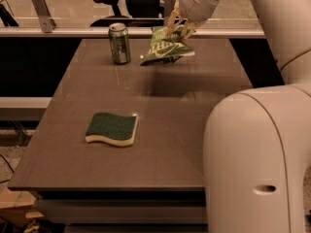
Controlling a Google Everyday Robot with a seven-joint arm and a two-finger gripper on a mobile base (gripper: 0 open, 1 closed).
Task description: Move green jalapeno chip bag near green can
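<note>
The green jalapeno chip bag [165,47] hangs in the air above the far part of the table, held by its top edge. My gripper [178,27] is shut on the bag's top and reaches down from the upper right. The green can [119,43] stands upright on the table's far left, a short way to the left of the bag. The bag's lower corner points toward the can but does not touch it.
A yellow sponge with a dark green top [112,128] lies on the brown table [160,130] at the left front. My white arm and base [257,154] fill the right side. A railing and an office chair [126,1] stand behind the table.
</note>
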